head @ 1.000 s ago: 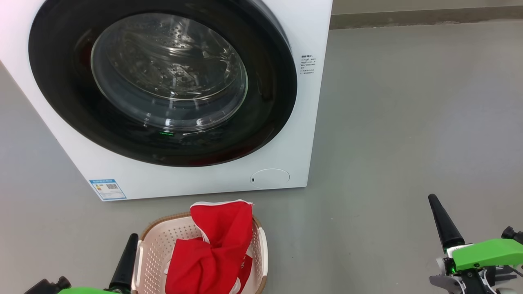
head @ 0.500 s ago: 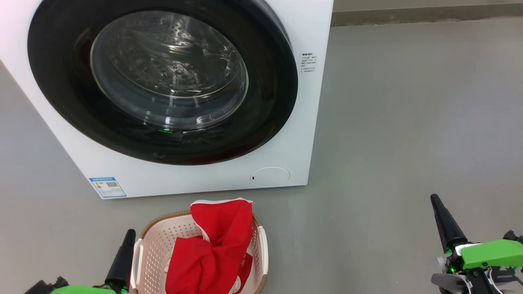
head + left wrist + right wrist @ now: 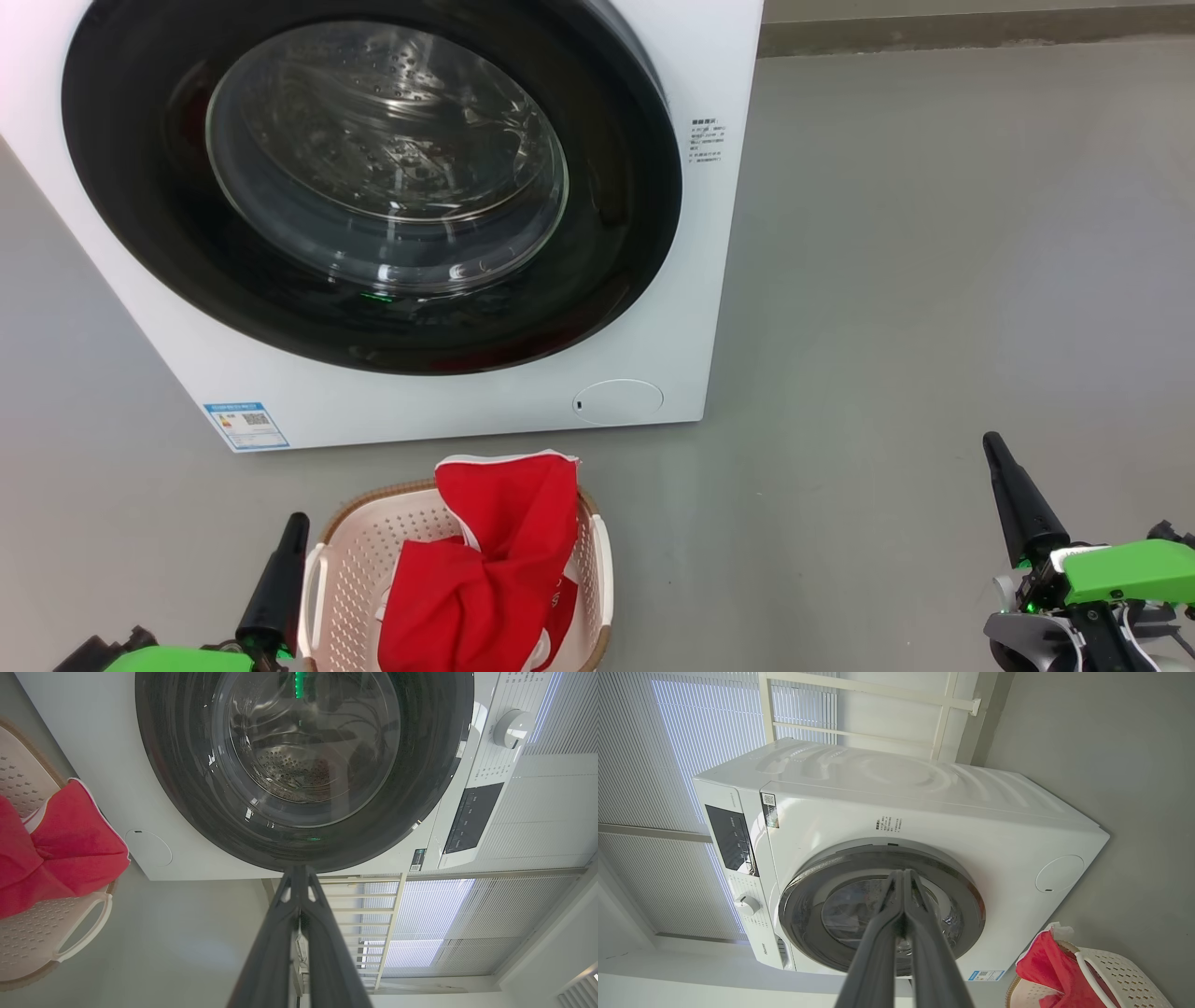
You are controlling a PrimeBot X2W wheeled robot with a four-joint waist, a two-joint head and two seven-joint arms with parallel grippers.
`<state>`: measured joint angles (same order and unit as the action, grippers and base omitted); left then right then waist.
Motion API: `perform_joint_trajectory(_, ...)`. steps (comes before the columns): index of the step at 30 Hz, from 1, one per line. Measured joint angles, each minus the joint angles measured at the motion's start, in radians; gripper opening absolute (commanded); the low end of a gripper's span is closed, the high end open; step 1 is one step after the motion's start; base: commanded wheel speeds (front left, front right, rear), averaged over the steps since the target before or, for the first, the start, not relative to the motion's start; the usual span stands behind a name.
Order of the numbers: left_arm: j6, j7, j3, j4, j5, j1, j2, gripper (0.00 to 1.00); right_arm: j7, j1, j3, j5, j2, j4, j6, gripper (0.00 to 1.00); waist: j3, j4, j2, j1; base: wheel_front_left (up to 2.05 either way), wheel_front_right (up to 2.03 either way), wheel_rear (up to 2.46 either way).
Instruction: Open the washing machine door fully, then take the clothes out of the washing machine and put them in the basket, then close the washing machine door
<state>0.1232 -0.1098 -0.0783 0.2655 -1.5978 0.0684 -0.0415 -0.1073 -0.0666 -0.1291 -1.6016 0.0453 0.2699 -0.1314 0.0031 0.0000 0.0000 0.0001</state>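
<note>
Head view: washing machine (image 3: 467,411), door (image 3: 616,233) shut. Basket (image 3: 359,569) on floor (image 3: 887,280) before it, holding red clothes (image 3: 485,569). Left gripper (image 3: 297,518) just beside basket, fingers clenched, empty. Right gripper (image 3: 991,441) well apart, clenched, empty.

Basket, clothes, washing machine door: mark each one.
basket (image 3: 355,560), head view, perforated left side.
clothes (image 3: 485,569), head view, middle of the red fabric.
washing machine door (image 3: 616,215), head view, black rim, right side.
</note>
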Motion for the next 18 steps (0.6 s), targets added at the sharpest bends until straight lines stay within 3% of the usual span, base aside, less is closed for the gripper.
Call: perform_joint_trajectory(18,0.000,0.000,0.000,0.000,-0.004,0.000,0.000,0.00,0.000,0.000,-0.001,0.000,-0.002,0.000,0.000,0.00,0.000,0.000,0.0000,0.0000,0.00,0.00,0.00)
